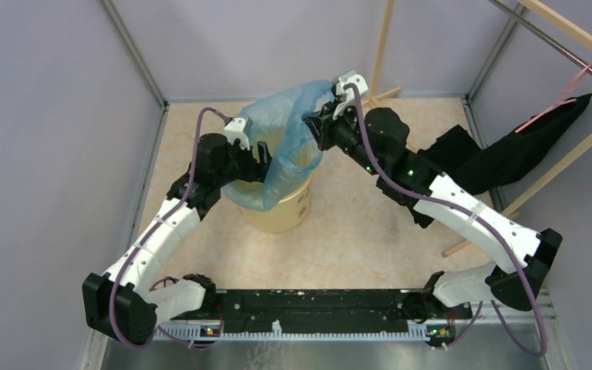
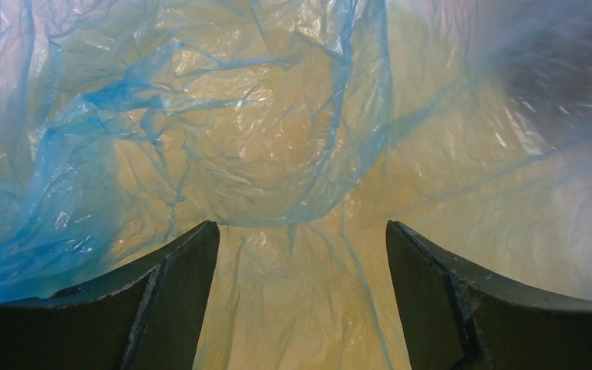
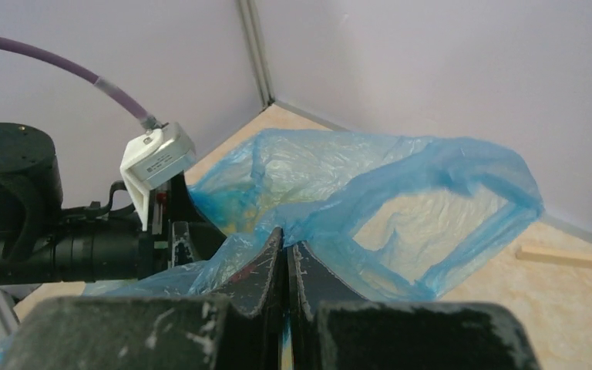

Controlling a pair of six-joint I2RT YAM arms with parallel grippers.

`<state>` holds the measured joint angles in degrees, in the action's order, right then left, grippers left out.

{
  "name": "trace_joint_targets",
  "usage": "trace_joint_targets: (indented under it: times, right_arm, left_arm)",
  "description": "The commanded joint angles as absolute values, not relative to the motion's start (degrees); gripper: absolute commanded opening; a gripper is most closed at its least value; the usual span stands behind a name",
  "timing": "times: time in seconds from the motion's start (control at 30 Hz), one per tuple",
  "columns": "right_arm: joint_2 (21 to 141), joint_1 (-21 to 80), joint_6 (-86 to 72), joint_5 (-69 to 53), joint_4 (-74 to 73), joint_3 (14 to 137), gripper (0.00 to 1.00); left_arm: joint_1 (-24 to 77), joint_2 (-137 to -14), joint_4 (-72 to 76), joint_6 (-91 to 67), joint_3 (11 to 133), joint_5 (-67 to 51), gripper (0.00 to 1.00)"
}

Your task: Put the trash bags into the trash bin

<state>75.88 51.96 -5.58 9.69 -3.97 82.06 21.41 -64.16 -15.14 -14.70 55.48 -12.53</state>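
Observation:
The light-blue trash bag [image 1: 285, 139] drapes over and into the pale-yellow trash bin [image 1: 287, 208] at the table's middle back. My right gripper [image 1: 314, 125] is shut on the bag's film at the bin's far right rim; in the right wrist view the fingers pinch the trash bag [image 3: 401, 200] at my right gripper [image 3: 286, 237]. My left gripper [image 1: 264, 158] is open at the bin's left rim, pointing into the bag. In the left wrist view my left gripper [image 2: 302, 231] shows wide-open fingers [image 2: 177, 285] with only crinkled film [image 2: 223, 123] ahead, the yellow bin showing through.
A black cloth [image 1: 524, 146] hangs from a wooden rack [image 1: 578, 38] at the right. A wooden stick [image 1: 381, 54] leans at the back wall. Grey walls enclose the table. The left arm's wrist camera [image 3: 156, 158] shows in the right wrist view.

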Motion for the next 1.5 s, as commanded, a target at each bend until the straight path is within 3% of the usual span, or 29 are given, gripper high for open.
trace_joint_targets:
  times: [0.0, 0.17, 0.47, 0.6, 0.9, 1.07, 1.3, 1.47]
  right_arm:
    - [72.63, 51.31, -7.57, 8.12, -1.12, 79.69, 0.0]
    - [71.08, 50.54, -8.02, 8.41, -2.87, 77.92, 0.0]
    - [71.69, 50.54, -6.96, 7.56, -1.21, 77.91, 0.0]
    - [71.29, 50.31, -6.6, 8.73, -2.31, 77.96, 0.0]
    - [67.66, 41.82, -9.46, 1.75, -6.93, 76.19, 0.0]
    - [66.06, 40.25, -7.76, -0.95, -10.1, 75.61, 0.0]
    - [65.83, 39.37, -6.3, -8.87, -10.7, 75.4, 0.0]
    - [64.35, 39.32, -3.06, -18.72, -10.13, 74.55, 0.0]
  left_arm:
    - [21.23, -62.95, -13.17, -14.24, 57.73, -17.29, 0.86]
    - [21.26, -64.74, -11.56, -16.04, 57.12, -22.17, 0.86]
    - [21.41, -73.15, -5.11, -23.54, 56.12, -32.88, 0.77]
    - [23.09, -74.77, -4.03, -26.19, 57.12, -32.76, 0.77]
    - [37.17, -76.22, 3.93, -36.03, 54.73, -18.65, 0.82]
    - [37.88, -76.93, 4.56, -40.34, 55.82, -17.83, 0.82]
    - [37.81, -71.36, -6.13, -34.93, 60.1, -9.99, 0.98]
    - [37.84, -64.13, -12.71, -30.92, 60.42, -5.5, 0.99]
